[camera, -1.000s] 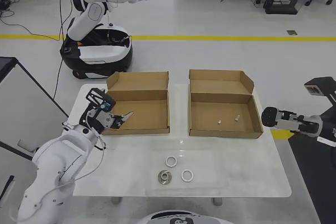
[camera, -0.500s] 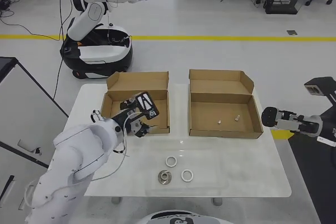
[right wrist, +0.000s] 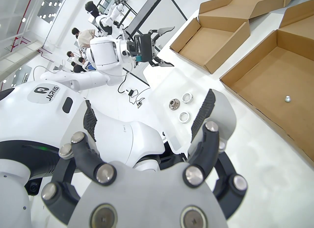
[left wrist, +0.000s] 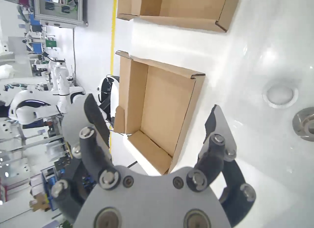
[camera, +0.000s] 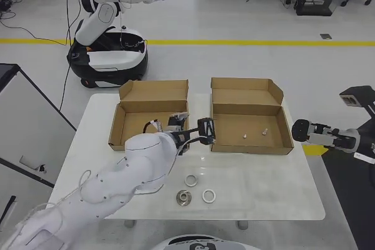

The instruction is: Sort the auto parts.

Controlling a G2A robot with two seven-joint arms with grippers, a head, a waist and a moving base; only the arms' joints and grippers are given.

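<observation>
Left wrist view: my left gripper (left wrist: 152, 106) is spread wide with nothing in it. I judge it is kept open to take one of the round parts it is on its way to. Beyond the fingertips sits the left cardboard box (left wrist: 162, 91), a shallow tray of brown corrugated board with a bare floor. On the near side of that box the glossy white table (left wrist: 257, 30) carries a metal ring (left wrist: 279, 93), short and thin-walled. Beside it, but apart, is a flanged hub (left wrist: 304, 122) of dull grey steel.

Right wrist view: my right gripper (right wrist: 148, 101) is released too and empty. Its pads (right wrist: 203, 108) are ridged black rubber on pale shells, made, I think, to bite on smooth metal. Farther off, a second ring (right wrist: 184, 117) lies just beside the hub and the first ring, the three clustered but not touching. The right cardboard box (right wrist: 269, 67) holds a small bolt (right wrist: 287, 98) on its plain floor.

Top view: my left arm lies across the left box, its gripper above the gap between the two boxes' near corners. The right gripper hangs at the table's right edge, just beside the right box. A second bolt (camera: 264, 131) rests near the first, so I take that box for fasteners and the bare left one for the round parts. Those lie loose toward the table's near edge, unsorted.
</observation>
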